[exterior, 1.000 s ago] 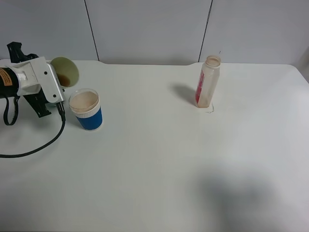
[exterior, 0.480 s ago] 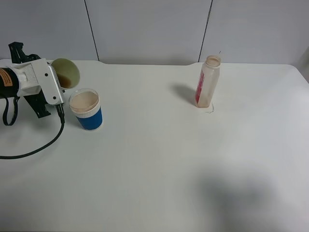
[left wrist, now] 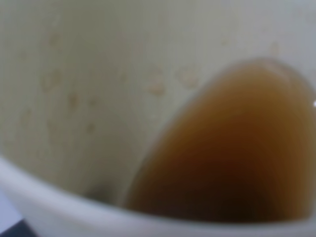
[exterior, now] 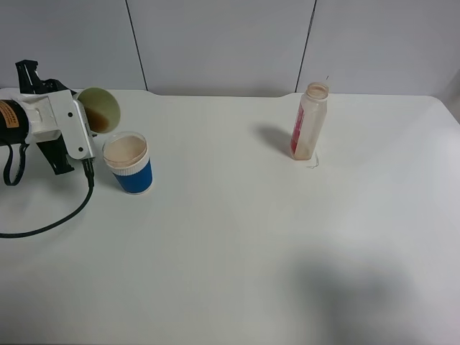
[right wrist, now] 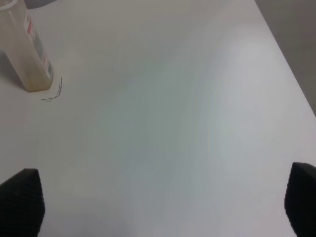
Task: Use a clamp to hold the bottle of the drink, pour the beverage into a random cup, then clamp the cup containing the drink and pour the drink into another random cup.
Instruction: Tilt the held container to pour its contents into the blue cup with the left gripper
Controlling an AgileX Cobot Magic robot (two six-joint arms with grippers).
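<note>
Versus a second ago, left gripper (exterior: 80,122) is shifted slightly, clamped shut on the pale tumbler (exterior: 100,108), which is tilted just behind the blue cup (exterior: 131,167). Droplets above the pooled beverage (left wrist: 232,148) are resolved only by the left wrist view. Right gripper (right wrist: 160,202) is spread wide, nothing held; bottle (exterior: 309,122) is upright, well apart.

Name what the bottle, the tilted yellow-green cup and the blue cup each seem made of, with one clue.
Bottle: likely translucent plastic; cloudy walls let light through. Yellow-green cup: probably smooth opaque plastic; droplets bead on its inner wall. Blue cup: seemingly plastic, glossy blue body, white ribbed band, clear rim.
</note>
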